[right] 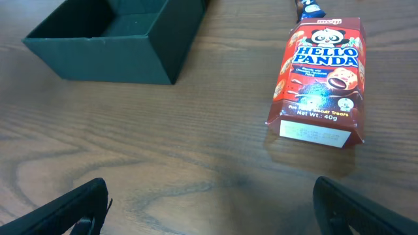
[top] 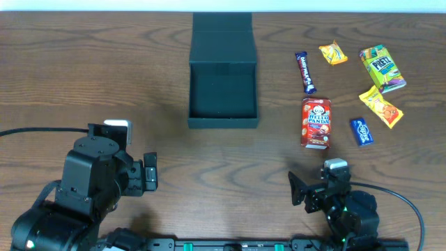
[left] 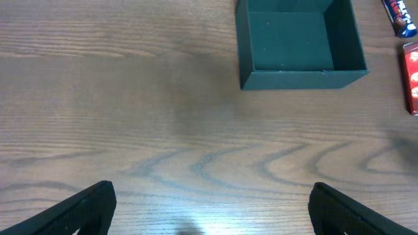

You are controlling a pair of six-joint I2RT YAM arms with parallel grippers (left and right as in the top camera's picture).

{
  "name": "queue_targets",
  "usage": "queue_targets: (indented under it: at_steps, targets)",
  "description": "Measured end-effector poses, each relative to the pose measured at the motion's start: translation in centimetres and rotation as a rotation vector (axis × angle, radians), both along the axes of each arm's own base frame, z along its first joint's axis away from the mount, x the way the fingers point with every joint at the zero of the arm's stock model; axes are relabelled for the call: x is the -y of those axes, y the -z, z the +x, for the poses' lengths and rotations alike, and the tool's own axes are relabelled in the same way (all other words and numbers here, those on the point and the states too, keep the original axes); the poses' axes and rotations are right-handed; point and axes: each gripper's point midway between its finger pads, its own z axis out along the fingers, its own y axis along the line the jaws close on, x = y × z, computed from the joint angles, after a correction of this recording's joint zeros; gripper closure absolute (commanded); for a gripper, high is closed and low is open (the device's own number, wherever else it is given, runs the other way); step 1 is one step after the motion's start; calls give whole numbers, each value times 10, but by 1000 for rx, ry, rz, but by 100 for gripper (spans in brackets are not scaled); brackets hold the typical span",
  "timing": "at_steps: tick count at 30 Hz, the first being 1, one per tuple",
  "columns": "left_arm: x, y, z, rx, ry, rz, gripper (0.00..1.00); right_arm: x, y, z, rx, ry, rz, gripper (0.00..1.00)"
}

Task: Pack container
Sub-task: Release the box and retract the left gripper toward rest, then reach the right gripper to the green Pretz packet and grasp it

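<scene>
1. Overhead: Left arm (top: 90,174) rises closest to the lens at the bench's (top: 83,70) near-left corner, and the right arm (top: 341,206) sits by the near edge, right of centre.
   - The left jaws and right jaws both stand apart, with nothing between them.
   - The container (top: 223,123) stands mid-bench toward the far edge. Its top is open and its lid flap (top: 221,31) is folded back toward the far edge.
   - Six snacks lie apart from one another toward the far-right corner:
     - a dark chocolate bar (top: 304,72)
     - a small yellow packet (top: 333,53)
     - a green-and-yellow box (top: 382,68)
     - an orange-yellow packet (top: 380,106)
     - a small blue packet (top: 361,131)
     - a red Hello Panda box (top: 316,123), which is the one nearest the right arm
2. Left wrist: Dark tips of the left jaws show in the two lower corners, wide apart over bare bench (left: 130,130).
   - The container (left: 300,79) sits ahead and to the right, well apart from the tips, with its open top showing.
   - The chocolate bar (left: 400,16) and the red box (left: 411,75) are cut off at the right.
3. Right wrist: Tips of the right jaws show in the lower corners, spread wide and touching nothing.
   - The Hello Panda box (right: 320,78) lies flat on the bench just ahead, with its printed face up.
   - The container (right: 104,62) stands ahead to the left, apart from the box.
   - One end of the chocolate bar (right: 310,6) shows beyond the box.
</scene>
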Motion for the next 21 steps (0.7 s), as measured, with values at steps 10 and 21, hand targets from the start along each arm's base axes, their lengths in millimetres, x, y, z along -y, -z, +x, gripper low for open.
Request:
queue_targets:
  at_steps: [10,21]
  targets:
    - [0,0,0,0,0,0,5,-2,-23,11,65,48,113,1]
    - [0,0,0,-2,2,-2,5,-3,-36,16,-17,214,479,1]
